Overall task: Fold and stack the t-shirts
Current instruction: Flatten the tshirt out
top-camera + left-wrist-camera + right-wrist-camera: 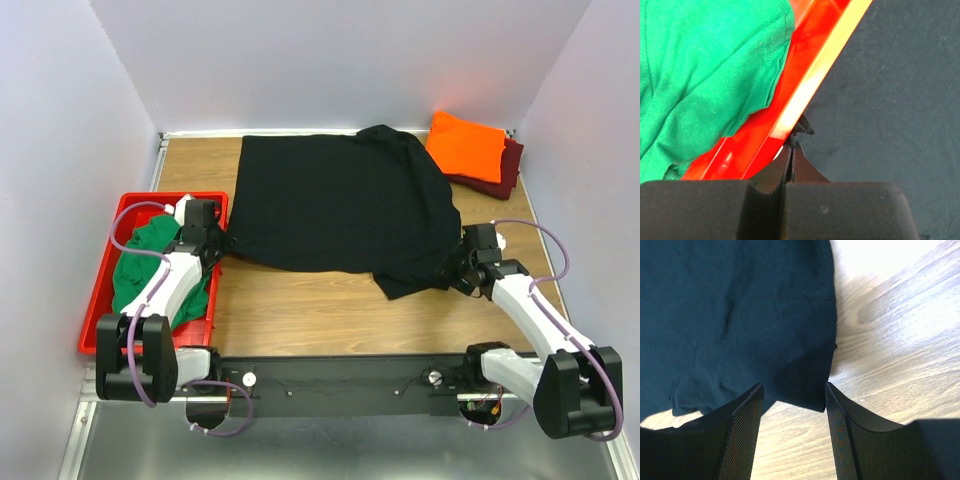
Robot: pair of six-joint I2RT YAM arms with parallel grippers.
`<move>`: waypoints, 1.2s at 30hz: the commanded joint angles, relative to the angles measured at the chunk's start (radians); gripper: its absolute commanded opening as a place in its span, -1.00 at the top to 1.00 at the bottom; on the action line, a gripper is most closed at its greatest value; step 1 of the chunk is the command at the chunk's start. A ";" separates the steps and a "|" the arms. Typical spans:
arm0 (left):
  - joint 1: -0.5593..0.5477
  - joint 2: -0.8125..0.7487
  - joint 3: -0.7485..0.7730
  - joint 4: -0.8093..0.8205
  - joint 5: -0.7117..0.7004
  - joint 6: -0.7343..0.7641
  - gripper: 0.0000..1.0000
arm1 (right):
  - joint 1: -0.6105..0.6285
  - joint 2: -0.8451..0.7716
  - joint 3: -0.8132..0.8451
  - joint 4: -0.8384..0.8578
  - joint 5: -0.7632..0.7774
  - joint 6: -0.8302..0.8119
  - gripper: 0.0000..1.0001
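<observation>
Where the wooden table (330,310) is walled in white on 3 sides, the contents run as follows.

Item 1: black t-shirt (340,200). It is spread open over the middle of the table, reaching from beside the tray to the right side. Its left corner is drawn to a point. Its lower right part hangs toward the near edge as a loose flap.

Item 2: orange t-shirt (465,145). It is folded and lies at the far right corner, on top of item 3.

Item 3: maroon t-shirt (505,170). It is folded under the orange one, showing along its right and near sides.

Item 4: green t-shirt (150,265). It is crumpled inside the red tray (105,290), which sits on the table's left side. The left arm passes above it.

Item 5: left gripper (218,245). It is at the tray's right rim, where the black shirt's pointed corner ends. Its fingers are pressed together, with a small pinch of the black cloth at their tips.

Item 6: right gripper (450,265). It is at the lower right flap of the black shirt. Its fingers stand apart, 1 on each side of the cloth's corner. The hem lies between them on the wood, and the fingers do not clasp it.
</observation>
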 commanded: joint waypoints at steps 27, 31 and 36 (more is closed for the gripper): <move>0.006 0.082 0.000 0.078 0.085 0.088 1.00 | -0.115 0.985 1.051 0.472 0.094 -0.011 -0.10; 0.006 0.086 0.004 0.081 0.087 0.091 1.00 | -0.154 1.173 1.208 0.474 0.036 0.006 -0.09; 0.006 0.097 0.005 0.083 0.087 0.092 1.00 | -0.188 1.272 1.274 0.471 -0.005 0.043 -0.08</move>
